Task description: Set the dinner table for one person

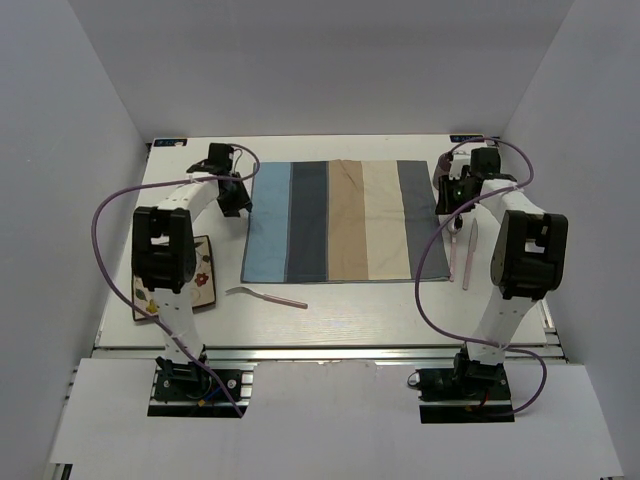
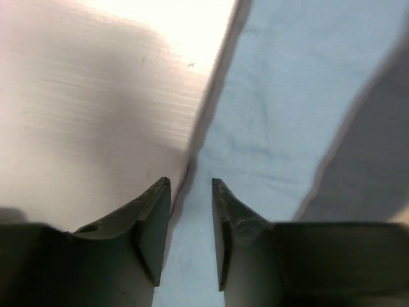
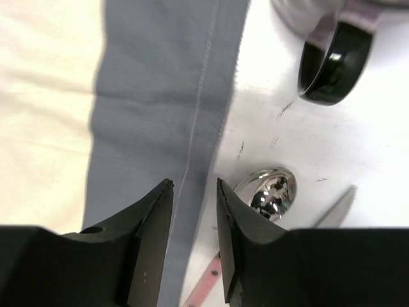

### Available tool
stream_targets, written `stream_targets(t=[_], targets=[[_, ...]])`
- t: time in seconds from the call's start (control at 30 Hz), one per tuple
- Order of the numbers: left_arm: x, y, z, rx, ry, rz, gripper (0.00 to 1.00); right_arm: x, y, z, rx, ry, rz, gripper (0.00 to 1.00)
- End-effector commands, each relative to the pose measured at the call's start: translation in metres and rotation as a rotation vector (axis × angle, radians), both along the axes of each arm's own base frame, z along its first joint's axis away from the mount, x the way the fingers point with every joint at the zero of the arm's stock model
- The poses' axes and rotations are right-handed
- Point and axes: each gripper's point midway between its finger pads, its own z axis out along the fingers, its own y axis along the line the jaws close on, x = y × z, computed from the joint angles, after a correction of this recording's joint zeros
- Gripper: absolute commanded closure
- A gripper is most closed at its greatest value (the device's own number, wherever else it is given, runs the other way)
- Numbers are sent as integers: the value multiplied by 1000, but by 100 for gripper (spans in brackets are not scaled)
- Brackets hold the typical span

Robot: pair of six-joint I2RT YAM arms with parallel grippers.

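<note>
The striped blue, grey and beige placemat lies flat in the middle of the off-white dinner table. My left gripper is low over the placemat's left edge, jaws slightly apart and empty; in the left wrist view it straddles the light blue stripe's edge. My right gripper is low over the right edge, also slightly open and empty, above the grey stripe. A spoon, a knife and a black-handled cup lie just right of it.
A pink-handled fork lies on the table in front of the placemat's left corner. A floral plate sits at the left, partly under my left arm. The spoon and knife lie right of the placemat.
</note>
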Motion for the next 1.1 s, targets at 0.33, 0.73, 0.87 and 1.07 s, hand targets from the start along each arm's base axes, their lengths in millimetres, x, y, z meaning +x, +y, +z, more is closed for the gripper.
stream_targets(t=[0.33,0.73,0.87,1.07], targets=[[-6,23,182,-140,-565,77,61,36,-41,92,-126,-268,-162,39],[-34,20,176,-192,-586,94,42,71,-51,56,-116,-223,-258,33],[-35,18,179,-204,-590,94,42,93,-52,43,-101,-215,-277,37],[-43,20,183,-205,-591,109,41,108,-58,26,-131,-209,-300,54]])
